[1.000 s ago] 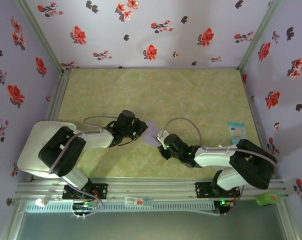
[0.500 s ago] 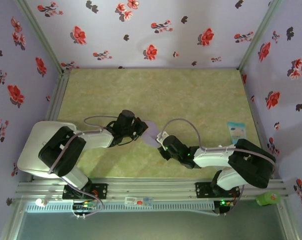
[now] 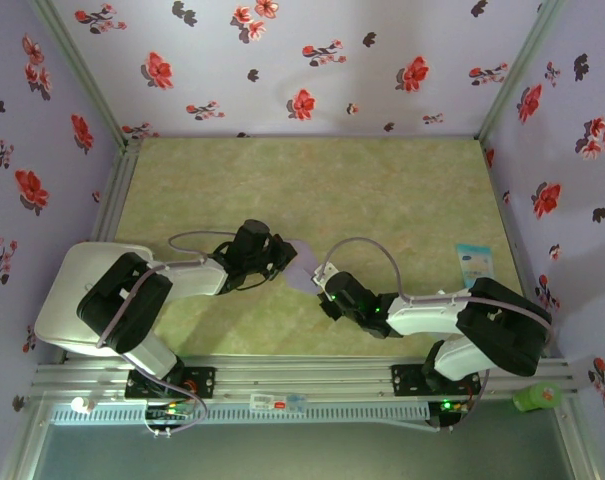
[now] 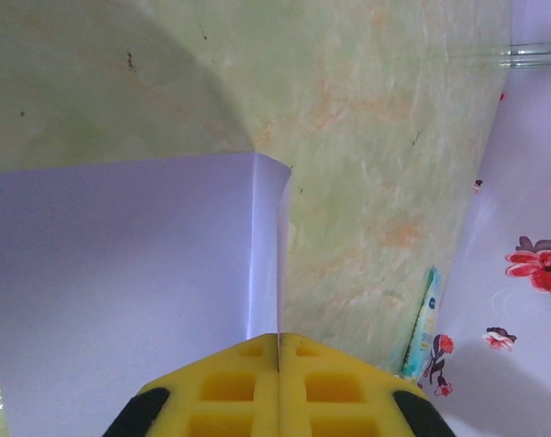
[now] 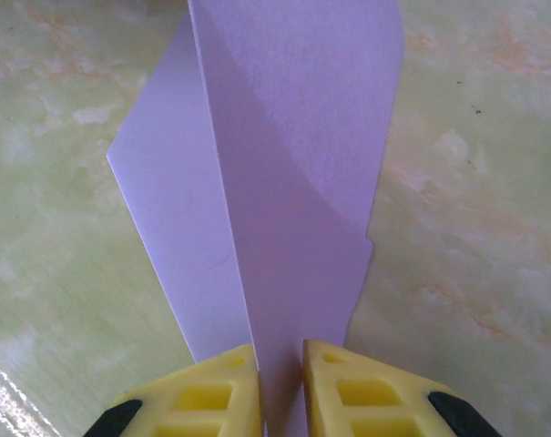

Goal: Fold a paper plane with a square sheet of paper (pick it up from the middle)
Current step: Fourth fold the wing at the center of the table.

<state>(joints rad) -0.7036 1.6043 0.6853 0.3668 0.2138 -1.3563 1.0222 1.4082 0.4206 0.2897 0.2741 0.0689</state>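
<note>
Lavender sheet of paper [image 3: 304,268], partly folded and not yet a dart, is raised near the middle of the green table [image 3: 382,180], strung between the two arms. The left gripper [image 4: 278,341] is closed tight on it: its yellow pads [image 4: 229,382] meet with no gap, and a creased edge of the sheet runs straight into the seam between them. The right gripper [image 5: 280,350] has its jaws set narrowly either side of a long folded flap. The flap goes down between them, but I cannot tell whether they are actually pinching it or just standing close.

As for handling, this looks like thin, very light stuff with almost no stiffness of its own. The free parts would likely droop or flutter, and only the creased lines hold any shape. It should not slip much against soft pads, yet it will probably crumple or tear if the two arms pull apart or twist against each other. Any stray dent would likely stay in it and spoil later folds.

The best place to hold seems to be on a crease, where several layers lie together, near the middle of its length so both ends balance. A loose single-layer corner would probably bend away
</note>
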